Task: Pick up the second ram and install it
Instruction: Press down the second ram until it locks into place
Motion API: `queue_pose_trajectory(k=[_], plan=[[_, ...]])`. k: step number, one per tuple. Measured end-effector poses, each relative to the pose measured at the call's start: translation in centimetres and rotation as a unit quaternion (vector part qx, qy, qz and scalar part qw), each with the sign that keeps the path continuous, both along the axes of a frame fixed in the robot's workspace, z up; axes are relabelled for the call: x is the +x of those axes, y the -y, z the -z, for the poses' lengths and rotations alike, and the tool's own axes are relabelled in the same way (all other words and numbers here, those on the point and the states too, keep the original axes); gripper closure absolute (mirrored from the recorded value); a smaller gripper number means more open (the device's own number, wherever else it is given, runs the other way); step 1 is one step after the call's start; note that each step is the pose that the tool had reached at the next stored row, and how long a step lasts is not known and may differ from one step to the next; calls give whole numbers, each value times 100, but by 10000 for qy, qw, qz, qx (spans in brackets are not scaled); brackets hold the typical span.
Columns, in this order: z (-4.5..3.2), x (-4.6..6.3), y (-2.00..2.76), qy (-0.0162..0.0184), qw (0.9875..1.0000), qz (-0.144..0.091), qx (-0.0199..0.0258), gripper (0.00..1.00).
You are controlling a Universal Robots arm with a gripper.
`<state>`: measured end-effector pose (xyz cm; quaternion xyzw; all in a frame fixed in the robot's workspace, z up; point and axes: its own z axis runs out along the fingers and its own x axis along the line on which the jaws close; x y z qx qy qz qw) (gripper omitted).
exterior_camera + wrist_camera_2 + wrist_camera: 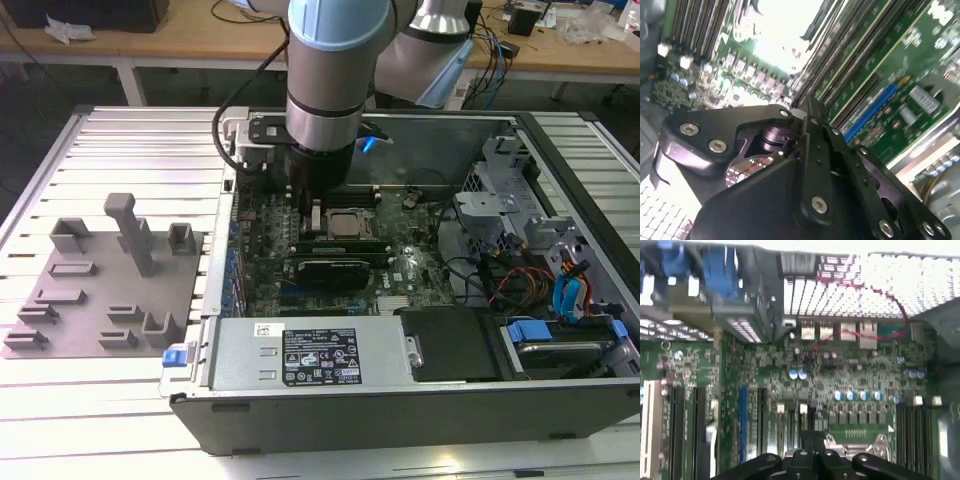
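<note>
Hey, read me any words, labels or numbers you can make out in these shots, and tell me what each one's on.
Black label on the power supply: print too small to read.
White sticker beside it: too small to read.
White marking on the motherboard, second wrist view: blurred, illegible.
Nothing can be quoted.

No print legible enough to note down.

- Power supply (pixel 300 355): black label (pixel 322 360) with white lines and small marks, well apart from the gripper (pixel 316 208), across the board (pixel 400 265) from it. Characters too small to make out.
- Same unit: small white tag (pixel 262 330) just beside the black label. Dark specks, unreadable.
- Second wrist view: silver sticker (pixel 921 98) on the board, off to one side of the gripper. Lettering blurred.
- White printed mark (pixel 940 9) on the board, farther from the gripper than the sticker. Partly cut off.
</note>
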<state>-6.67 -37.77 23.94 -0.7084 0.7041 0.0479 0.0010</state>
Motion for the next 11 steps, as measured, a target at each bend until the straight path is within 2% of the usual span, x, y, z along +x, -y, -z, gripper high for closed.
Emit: queue_pose_trajectory(k=[2, 3, 5, 10, 11], plan=[[1, 272, 0, -158, 9999, 1, 28, 92], [1, 334, 0, -191, 9998, -1, 31, 92], [-17, 403, 1, -215, 9998, -1, 31, 92], [-337, 404, 0, -215, 9998, 0, 32, 92], [-353, 404, 0, -215, 9998, 0, 33, 92]])
